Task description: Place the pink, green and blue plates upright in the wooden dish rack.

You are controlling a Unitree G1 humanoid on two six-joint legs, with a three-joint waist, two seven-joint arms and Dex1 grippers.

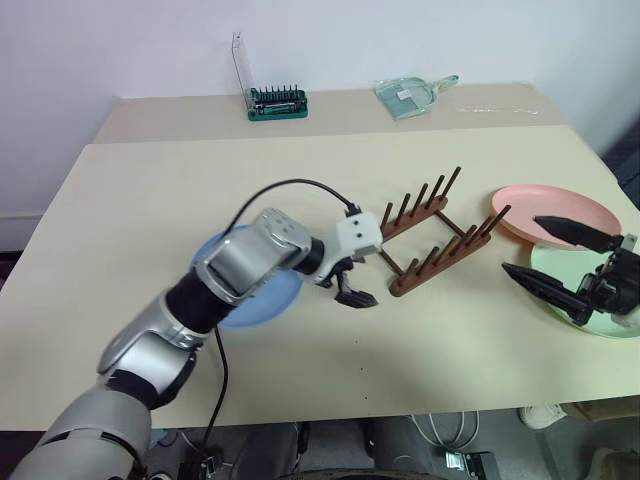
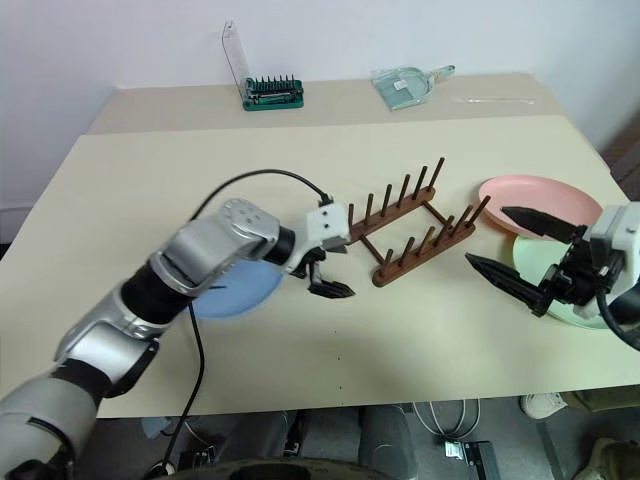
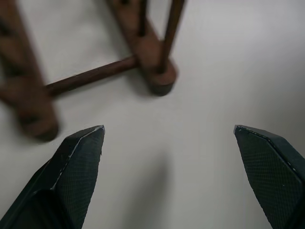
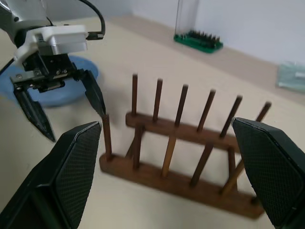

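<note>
Standing empty, dark wooden dish rack (image 1: 432, 232) with upright pegs.

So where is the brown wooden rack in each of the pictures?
Left eye view: the wooden dish rack stands right of centre.
Right eye view: just right of centre.
Left wrist view: one end, just past the open left gripper.
Right wrist view: centre, past the open right gripper.
Shared landmark: the blue plate.
</note>
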